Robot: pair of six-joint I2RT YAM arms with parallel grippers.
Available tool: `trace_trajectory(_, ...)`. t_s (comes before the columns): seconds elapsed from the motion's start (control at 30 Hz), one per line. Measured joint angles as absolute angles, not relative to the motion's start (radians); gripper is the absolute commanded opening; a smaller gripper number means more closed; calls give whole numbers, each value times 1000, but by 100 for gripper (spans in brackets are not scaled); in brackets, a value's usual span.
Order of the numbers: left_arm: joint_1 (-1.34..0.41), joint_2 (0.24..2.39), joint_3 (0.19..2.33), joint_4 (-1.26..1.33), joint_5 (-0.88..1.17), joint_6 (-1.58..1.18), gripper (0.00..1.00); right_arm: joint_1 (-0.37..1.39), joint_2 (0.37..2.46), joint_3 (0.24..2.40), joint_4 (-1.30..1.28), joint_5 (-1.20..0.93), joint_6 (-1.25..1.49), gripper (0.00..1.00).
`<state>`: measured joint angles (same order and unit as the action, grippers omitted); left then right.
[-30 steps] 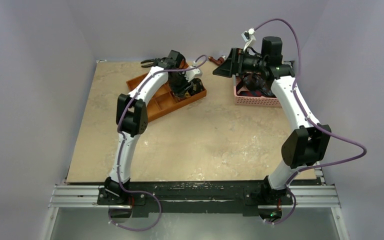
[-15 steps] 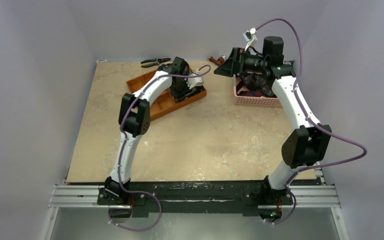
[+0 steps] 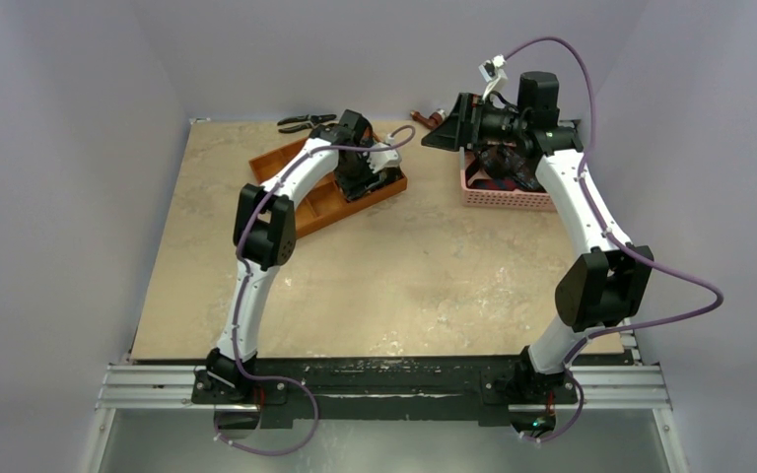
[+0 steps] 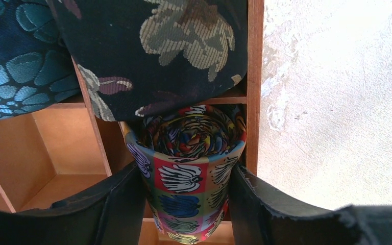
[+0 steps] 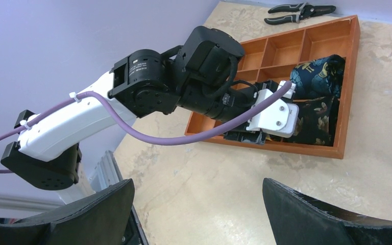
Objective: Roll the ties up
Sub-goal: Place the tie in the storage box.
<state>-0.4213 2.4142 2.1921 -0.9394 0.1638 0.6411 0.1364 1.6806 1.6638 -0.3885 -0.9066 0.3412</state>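
My left gripper is opening around a rolled tie with a busy multicoloured print. The coil stands upright in a front-edge compartment of the orange tray. A dark floral tie and a blue floral tie lie bunched in the compartments beyond. In the top view the left gripper sits over the tray's right end. My right gripper is open and empty, raised in the air left of the pink basket, which holds more dark ties.
Black pliers lie behind the tray at the table's far edge. A small reddish-brown object lies at the back near the right gripper. Walls close in on the left, back and right. The right wrist view shows the left arm over the tray.
The left gripper came down a little over the tray's right end and is now opening. The right arm has barely moved.
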Motion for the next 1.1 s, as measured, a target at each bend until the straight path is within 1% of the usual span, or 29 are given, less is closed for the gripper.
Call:
trace_trajectory(0.2, -421, 2414, 2209, -952, 164, 641, 60, 136, 1681, 1664, -388, -906, 344, 98)
trace_trajectory(0.33, -420, 2414, 2218, -957, 163, 645, 69, 136, 1681, 1664, -387, -906, 347, 98)
trace_trajectory(0.6, -419, 2414, 2236, -966, 164, 648, 72, 136, 1682, 1664, -381, -906, 351, 98)
trace_trajectory(0.67, -419, 2414, 2243, -972, 164, 648, 74, 136, 1683, 1664, -381, -906, 352, 98)
trace_trajectory(0.73, -419, 2414, 2252, -981, 165, 648, 79, 136, 1683, 1664, -381, -907, 355, 98)
trace_trajectory(0.83, -419, 2413, 2266, -984, 165, 647, 81, 136, 1684, 1664, -381, -907, 356, 98)
trace_trajectory(1.0, -419, 2407, 2275, -983, 172, 648, 82, 136, 1699, 1666, -377, -907, 356, 98)
trace_trajectory(1.1, -419, 2403, 2275, -985, 179, 647, 81, 136, 1710, 1666, -377, -907, 358, 98)
